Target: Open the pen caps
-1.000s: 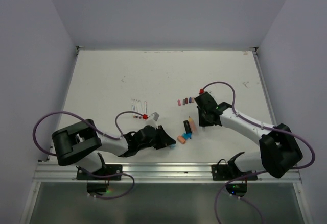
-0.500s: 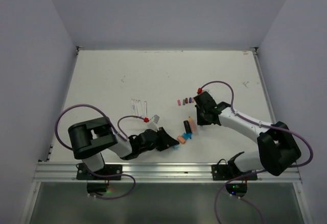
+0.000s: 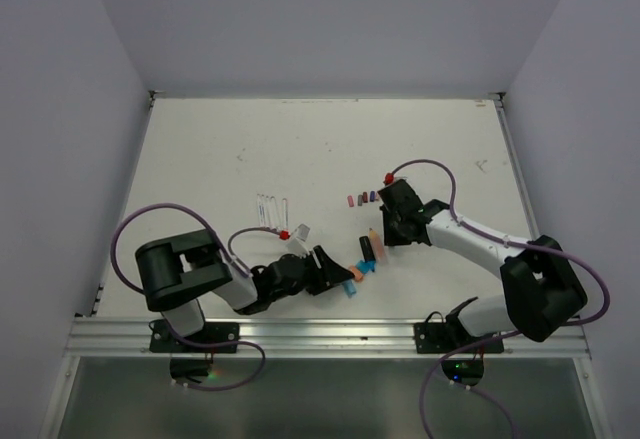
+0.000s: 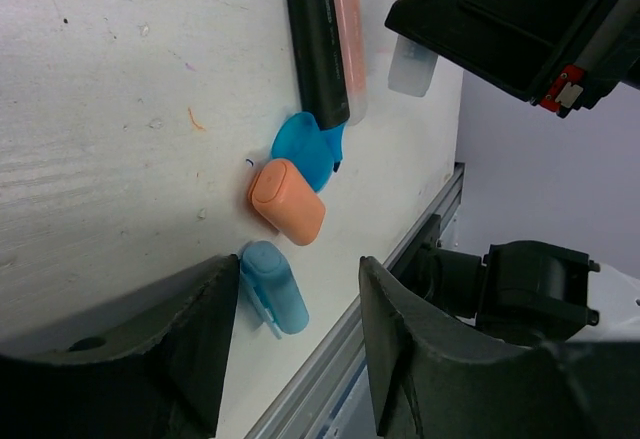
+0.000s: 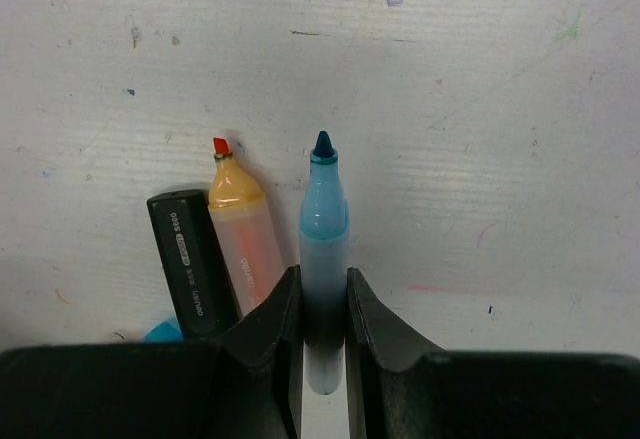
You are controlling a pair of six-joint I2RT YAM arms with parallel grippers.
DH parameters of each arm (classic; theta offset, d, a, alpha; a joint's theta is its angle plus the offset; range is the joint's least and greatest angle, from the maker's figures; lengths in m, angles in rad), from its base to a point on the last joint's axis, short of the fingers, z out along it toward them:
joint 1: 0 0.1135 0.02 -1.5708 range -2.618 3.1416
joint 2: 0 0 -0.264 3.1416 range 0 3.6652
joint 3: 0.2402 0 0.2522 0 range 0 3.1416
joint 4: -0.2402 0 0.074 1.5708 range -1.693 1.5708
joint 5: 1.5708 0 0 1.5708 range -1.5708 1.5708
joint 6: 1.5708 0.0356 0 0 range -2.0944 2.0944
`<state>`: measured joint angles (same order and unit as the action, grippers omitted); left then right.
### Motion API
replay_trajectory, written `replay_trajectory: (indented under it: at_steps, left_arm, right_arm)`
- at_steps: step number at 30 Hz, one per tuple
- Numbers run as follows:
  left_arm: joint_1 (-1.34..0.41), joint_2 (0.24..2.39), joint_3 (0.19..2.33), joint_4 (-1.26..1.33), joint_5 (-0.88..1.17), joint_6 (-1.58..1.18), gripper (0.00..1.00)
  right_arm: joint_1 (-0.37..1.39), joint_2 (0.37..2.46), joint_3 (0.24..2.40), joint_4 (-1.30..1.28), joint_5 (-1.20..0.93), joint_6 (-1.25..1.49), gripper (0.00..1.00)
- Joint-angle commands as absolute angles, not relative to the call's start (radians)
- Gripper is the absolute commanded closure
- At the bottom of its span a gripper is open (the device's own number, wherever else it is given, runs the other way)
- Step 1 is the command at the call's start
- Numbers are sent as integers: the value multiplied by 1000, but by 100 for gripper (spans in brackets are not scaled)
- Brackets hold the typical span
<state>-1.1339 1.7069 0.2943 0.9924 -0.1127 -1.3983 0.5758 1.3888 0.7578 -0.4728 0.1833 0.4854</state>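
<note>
My left gripper (image 4: 300, 281) is open, low over the table near the front edge, also in the top view (image 3: 335, 277). A light blue cap (image 4: 272, 299) lies loose between its jaws, against the left finger. Beyond lie an orange cap (image 4: 287, 202) and a darker blue cap (image 4: 305, 149). My right gripper (image 5: 323, 294) is shut on an uncapped pale blue marker (image 5: 323, 224), held just over the table. An uncapped salmon marker (image 5: 245, 244) and a black marker (image 5: 190, 254) lie beside it. Several tiny caps (image 3: 362, 198) sit in a row further back.
Thin white pen barrels (image 3: 270, 206) lie left of centre. The metal rail (image 3: 320, 334) runs along the table's front edge just in front of my left gripper. The two grippers are close together, with the markers and caps between them.
My left arm has swung and the gripper has opened beside the loose caps. My right gripper, holding the pale blue marker, shifted slightly left.
</note>
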Motion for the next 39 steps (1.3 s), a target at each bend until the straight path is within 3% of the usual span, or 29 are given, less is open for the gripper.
replay_trajectory:
  at_steps: [1,12,20,28,39]
  left_arm:
    - [-1138,1687,272,1011,-163,-1391,46]
    - [-1157,1432,175,818,-279,-1391,43]
    - [-1189,1233,160,637,-350,-1361,32]
    - [-1195,1128,107,600,-370,-1358,21]
    - [-1193,899,137,397,-403,-1282,14]
  right_arm:
    - [574,1382,747,-436,161,480,93]
    - [574,1407,733,-422,144,476,90]
    - [574,1437,752,-428,169,472,76]
    - [574,1440,749,-428,189,468,52]
    - [574,1237,750,-512,170,502,30]
